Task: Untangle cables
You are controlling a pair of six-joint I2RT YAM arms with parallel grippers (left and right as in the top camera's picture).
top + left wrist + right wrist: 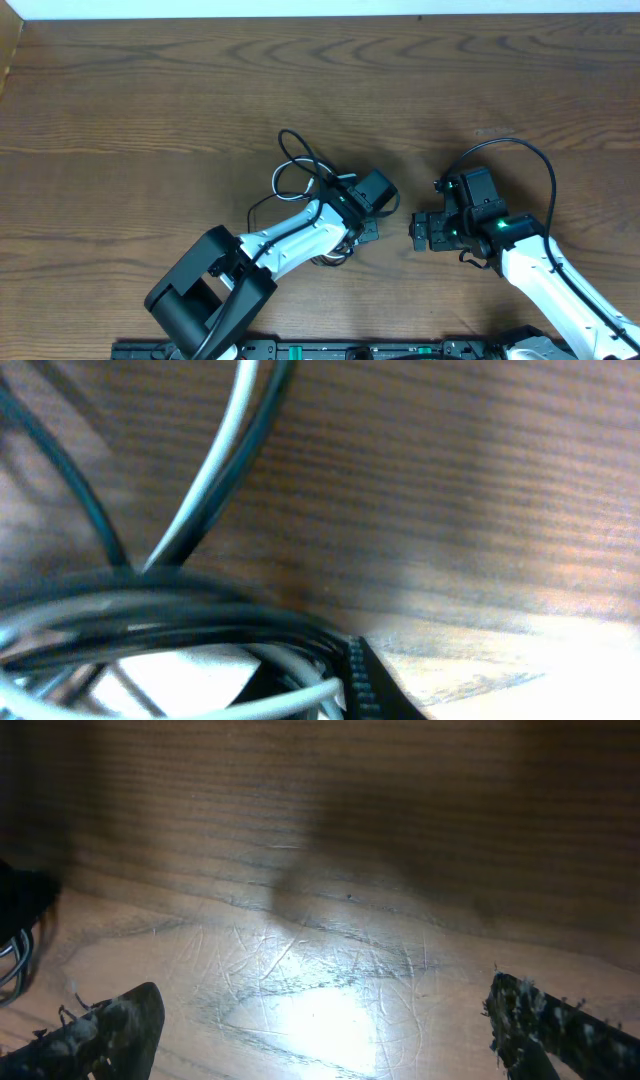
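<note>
The black cable and the white cable loop out on the wooden table left of centre. They run into a knotted bundle under my left arm. My left gripper is down on that bundle. In the left wrist view the black strand and the white strand run into the coil, which is pressed against the ridged finger; the gripper looks shut on it. My right gripper is open and empty, low over bare wood, a little to the right of the bundle.
The thick black cord of the right arm arcs above the right wrist. A few cable strands show at the left edge of the right wrist view. The table's back edge meets a white wall.
</note>
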